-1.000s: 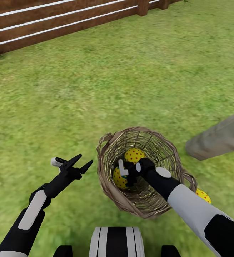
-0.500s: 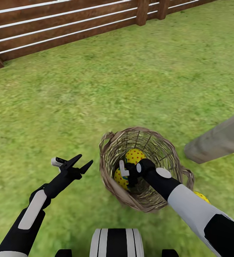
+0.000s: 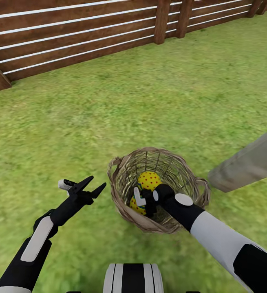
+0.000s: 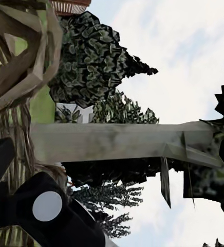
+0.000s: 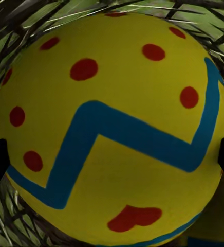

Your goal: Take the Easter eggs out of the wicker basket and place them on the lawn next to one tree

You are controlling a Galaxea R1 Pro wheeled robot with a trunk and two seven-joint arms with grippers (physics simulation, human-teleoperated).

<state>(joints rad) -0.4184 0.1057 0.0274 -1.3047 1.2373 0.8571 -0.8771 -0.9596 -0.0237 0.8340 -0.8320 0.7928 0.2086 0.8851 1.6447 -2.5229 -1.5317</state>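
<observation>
The wicker basket point(image 3: 125, 203) has tilted upright; right gripper point(image 3: 146, 200) inside grips an Easter egg point(image 5: 112, 128).

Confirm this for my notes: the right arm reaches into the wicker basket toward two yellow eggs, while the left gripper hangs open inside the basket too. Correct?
Not quite. The left gripper is open, but it hangs over the lawn beside the wicker basket, outside its rim, as the head view shows. The rest stands: the right gripper is down inside the basket at the two Easter eggs.
</observation>
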